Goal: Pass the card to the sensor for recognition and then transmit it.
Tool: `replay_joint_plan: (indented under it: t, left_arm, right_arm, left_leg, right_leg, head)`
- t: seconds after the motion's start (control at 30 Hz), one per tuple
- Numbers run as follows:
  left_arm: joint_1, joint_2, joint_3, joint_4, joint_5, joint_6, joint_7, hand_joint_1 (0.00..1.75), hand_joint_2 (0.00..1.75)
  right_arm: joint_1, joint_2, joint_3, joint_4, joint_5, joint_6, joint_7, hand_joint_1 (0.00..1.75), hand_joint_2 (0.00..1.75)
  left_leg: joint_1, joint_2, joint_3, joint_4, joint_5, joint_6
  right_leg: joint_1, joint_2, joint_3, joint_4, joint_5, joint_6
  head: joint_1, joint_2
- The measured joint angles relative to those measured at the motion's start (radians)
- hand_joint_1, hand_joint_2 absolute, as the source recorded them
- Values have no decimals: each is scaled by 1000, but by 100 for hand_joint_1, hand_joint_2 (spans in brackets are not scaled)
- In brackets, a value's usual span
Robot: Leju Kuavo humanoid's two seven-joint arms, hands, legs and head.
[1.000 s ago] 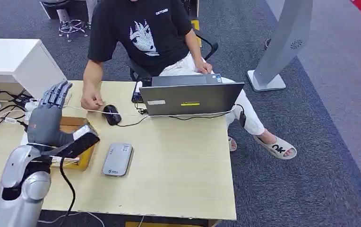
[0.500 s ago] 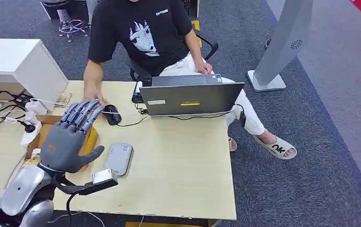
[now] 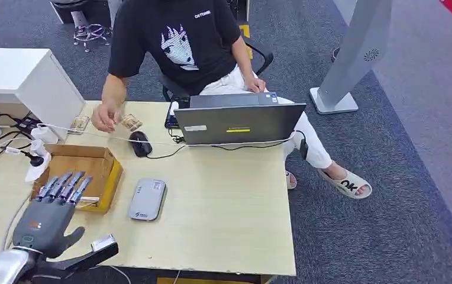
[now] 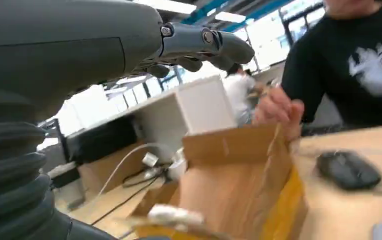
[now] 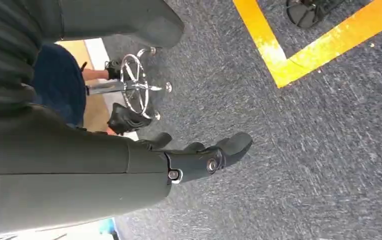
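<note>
A person's hand (image 3: 106,116) is next to a patterned card (image 3: 131,122) on the far left of the desk, beside the black mouse (image 3: 140,142). A second similar card (image 3: 80,123) lies on the desk near the white cabinet. The grey flat sensor (image 3: 147,199) lies in the middle left of the desk. My left hand (image 3: 49,210) hovers low at the near left corner, fingers stretched out toward the cardboard box (image 3: 87,168), holding nothing. In the left wrist view its fingers (image 4: 199,45) reach above the box (image 4: 229,175). My right hand (image 5: 199,160) hangs over carpet with nothing in it.
A laptop (image 3: 238,121) stands at the desk's far edge, with cables running across. A power strip and plugs (image 3: 34,160) lie left of the box. The seated person (image 3: 182,41) is behind the desk. A white cabinet (image 3: 22,77) stands at far left.
My left hand dropped from above the box, swept toward the sensor, then drew back to the desk's near left corner. The person's hand rose off the desk by the mouse and now is clear of the card on the desk.
</note>
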Motion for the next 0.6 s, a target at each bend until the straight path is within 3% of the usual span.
replay_joint_plan:
  t: [0.33, 0.6]
  left_arm:
    - [88, -13, 132, 3, 33, -18, 33, 0, 175]
    - [80, -37, 201, 53, 100, -41, -7, 0, 175]
  right_arm:
    - [0, 1, -6, 0, 20, 2, -5, 0, 175]
    - [0, 1, -6, 0, 40, 14, -4, 0, 175]
  left_leg:
    - [0, -1, 0, 0, -1, 1]
    - [0, -1, 0, 0, -1, 1]
  right_leg:
    - [0, -1, 1, 0, 0, 0]
    - [0, -1, 1, 0, 0, 0]
  head:
    - [0, 0]
    - [0, 0]
